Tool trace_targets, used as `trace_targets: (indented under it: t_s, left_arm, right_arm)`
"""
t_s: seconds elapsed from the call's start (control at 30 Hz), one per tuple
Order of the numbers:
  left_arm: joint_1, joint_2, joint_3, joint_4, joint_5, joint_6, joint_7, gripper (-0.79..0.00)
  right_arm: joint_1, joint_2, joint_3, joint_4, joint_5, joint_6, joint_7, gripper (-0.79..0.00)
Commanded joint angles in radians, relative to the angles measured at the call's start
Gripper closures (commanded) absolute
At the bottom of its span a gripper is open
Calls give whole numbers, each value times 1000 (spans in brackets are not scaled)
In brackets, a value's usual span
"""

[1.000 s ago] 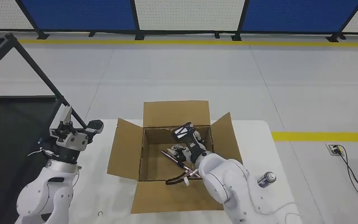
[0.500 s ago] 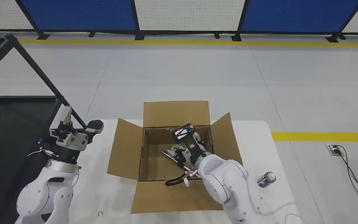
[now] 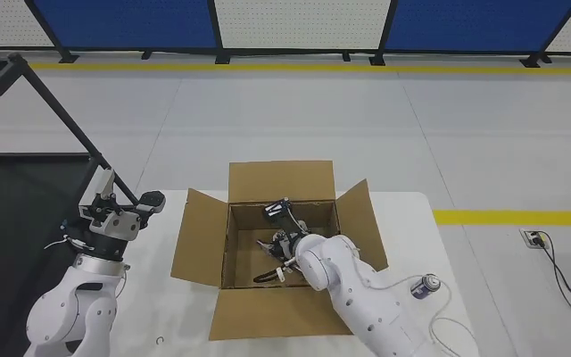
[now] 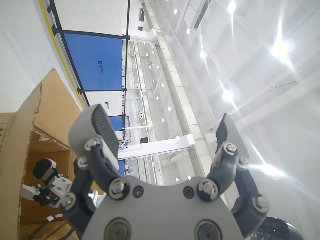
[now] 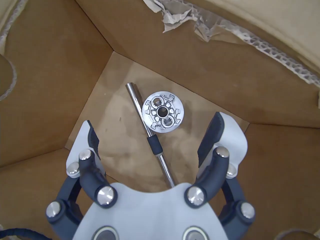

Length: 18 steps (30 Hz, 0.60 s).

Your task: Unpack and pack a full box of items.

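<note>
An open cardboard box (image 3: 203,239) stands in the middle of the white table. On its floor lie a round metal disc with cut-outs (image 5: 163,115) and a thin metal rod with a black sleeve (image 5: 150,136), the rod touching the disc's edge. My right gripper (image 5: 152,138) hangs open inside the box above both parts, holding nothing; from above the right arm (image 3: 285,234) reaches into the box. My left gripper (image 4: 165,128) is open and empty, raised off the table's left side (image 3: 147,203) and pointing upward.
A small dark can (image 3: 425,286) stands on the table to the right of the box. The box flaps (image 3: 277,181) are folded outward on all sides. The box wall (image 5: 225,58) has a torn edge near my right gripper.
The right arm has moved left and deeper into the box. The left arm has stayed still.
</note>
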Motion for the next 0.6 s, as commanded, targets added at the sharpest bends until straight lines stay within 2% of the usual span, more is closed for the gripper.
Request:
trace_targets:
  t_s: [0.0,0.47,0.57]
  left_arm:
    - [0,0,0,0,0,0,0,-785]
    - [0,0,0,0,0,0,0,-785]
    - [0,0,0,0,0,0,0,-785]
  right_arm:
    - [23,-13,-14,50,12,11,-4,-785]
    - [147,-97,-78,326,77,44,-38,-785]
    - [164,-112,-85,374,92,33,-50,-573]
